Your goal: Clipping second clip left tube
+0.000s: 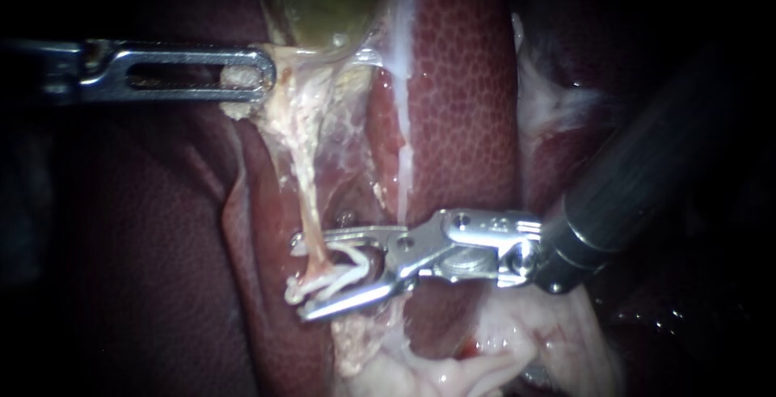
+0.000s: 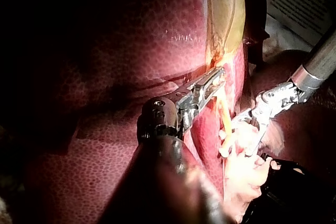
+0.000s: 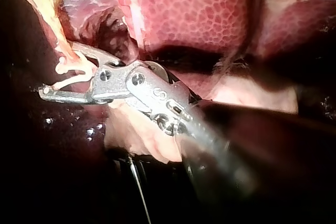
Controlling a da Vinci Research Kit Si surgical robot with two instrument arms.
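Endoscope view. Our left instrument [image 1: 250, 80] enters from the left. Its slotted pincer is closed on the pale tissue [image 1: 303, 98] just under the gallbladder [image 1: 327, 1]. From that tissue a thin tan tube [image 1: 307, 203] runs down over the liver [image 1: 461, 106]. Our right instrument [image 1: 301, 277] enters from the right. Its pincer stands wide, both halves seating a white clip [image 1: 343, 277]. The tube's lower end lies in the open mouth of this clip.

Left wrist view. We see our left instrument [image 2: 216, 80] with its pincer clamped at the gallbladder's [image 2: 226, 9] narrow end, the liver [image 2: 131, 40] beside it. The tube [image 2: 224, 114] hangs from there towards our right instrument [image 2: 241, 139], whose pincer is spread about it.

Right wrist view. Our right instrument [image 3: 59, 71] holds its pincer wide, the clip [image 3: 73, 80] between the two halves. The tube [image 3: 58, 45] comes down into the gap, with the liver [image 3: 199, 9] ahead.
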